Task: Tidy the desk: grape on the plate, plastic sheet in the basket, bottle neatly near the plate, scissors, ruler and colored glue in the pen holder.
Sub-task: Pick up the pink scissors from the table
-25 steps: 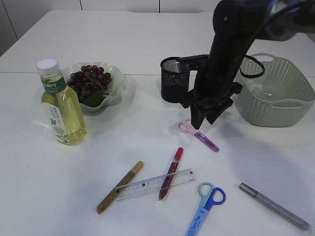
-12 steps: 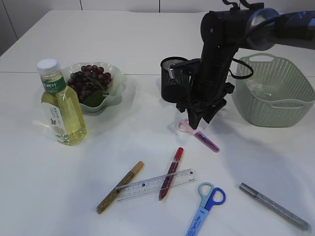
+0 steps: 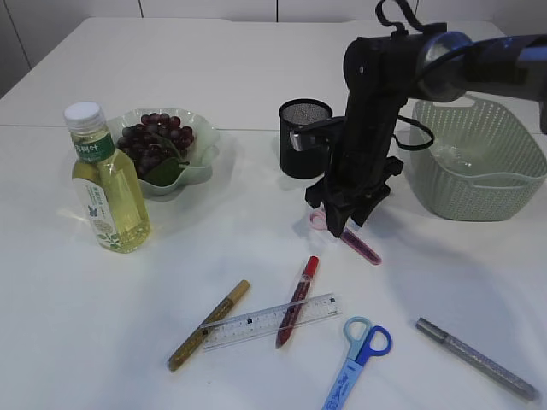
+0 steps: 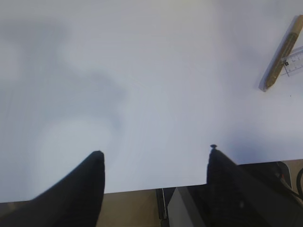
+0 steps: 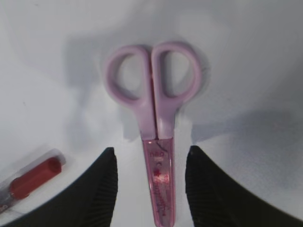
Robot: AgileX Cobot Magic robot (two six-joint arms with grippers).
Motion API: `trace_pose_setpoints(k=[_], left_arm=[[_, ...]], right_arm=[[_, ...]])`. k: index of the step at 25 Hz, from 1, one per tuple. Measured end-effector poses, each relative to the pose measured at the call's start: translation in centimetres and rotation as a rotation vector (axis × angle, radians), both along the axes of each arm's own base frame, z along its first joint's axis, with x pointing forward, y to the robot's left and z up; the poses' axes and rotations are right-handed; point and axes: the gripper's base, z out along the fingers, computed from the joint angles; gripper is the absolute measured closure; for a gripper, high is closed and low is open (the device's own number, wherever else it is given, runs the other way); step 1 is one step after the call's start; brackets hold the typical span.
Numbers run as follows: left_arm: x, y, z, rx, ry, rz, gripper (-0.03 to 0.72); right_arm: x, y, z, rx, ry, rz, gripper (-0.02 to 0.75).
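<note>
Pink scissors [image 5: 154,94] in a clear pink sheath [image 3: 359,245] lie flat in front of the black mesh pen holder [image 3: 302,137]. My right gripper [image 3: 342,224] is low over them and open, its fingers [image 5: 102,189] either side of the sheath without touching it. My left gripper [image 4: 155,152] is open and empty over bare table at the near edge. Blue scissors [image 3: 357,359], a clear ruler [image 3: 269,320] and red [image 3: 297,299], gold [image 3: 208,325] and silver [image 3: 474,359] glue pens lie in front. Grapes [image 3: 154,141] fill the plate [image 3: 201,166], with the bottle [image 3: 107,184] upright beside it.
The green basket [image 3: 479,192] stands at the right with a clear plastic sheet [image 3: 450,155] in it. The red pen crosses the ruler. The gold pen [image 4: 281,54] and the ruler's end [image 4: 296,61] show at the upper right of the left wrist view.
My right arm has come down over the pink scissors. Nothing on the table has moved.
</note>
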Motion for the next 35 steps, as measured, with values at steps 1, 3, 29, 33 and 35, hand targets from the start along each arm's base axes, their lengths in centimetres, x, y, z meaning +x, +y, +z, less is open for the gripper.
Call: trace_pose_setpoints(k=[1, 3, 29, 33, 35], left_arm=[[0.0, 0.0, 0.0, 0.002, 0.002, 0.0, 0.2], [-0.1, 0.0, 0.0, 0.006, 0.007, 0.001, 0.2], [-0.1, 0.2, -0.1, 0.019, 0.013, 0.002, 0.2], [-0.1, 0.2, -0.1, 0.019, 0.014, 0.002, 0.2], [-0.1, 0.2, -0.1, 0.019, 0.014, 0.002, 0.2]], right_arm=[[0.0, 0.0, -0.5, -0.004, 0.01, 0.0, 0.357], [0.1, 0.0, -1.4, -0.009, 0.026, 0.0, 0.356], [0.1, 0.0, -2.1, -0.014, 0.04, 0.0, 0.363], [0.1, 0.0, -2.1, -0.014, 0.04, 0.0, 0.365], [0.1, 0.0, -2.1, -0.014, 0.04, 0.0, 0.365]])
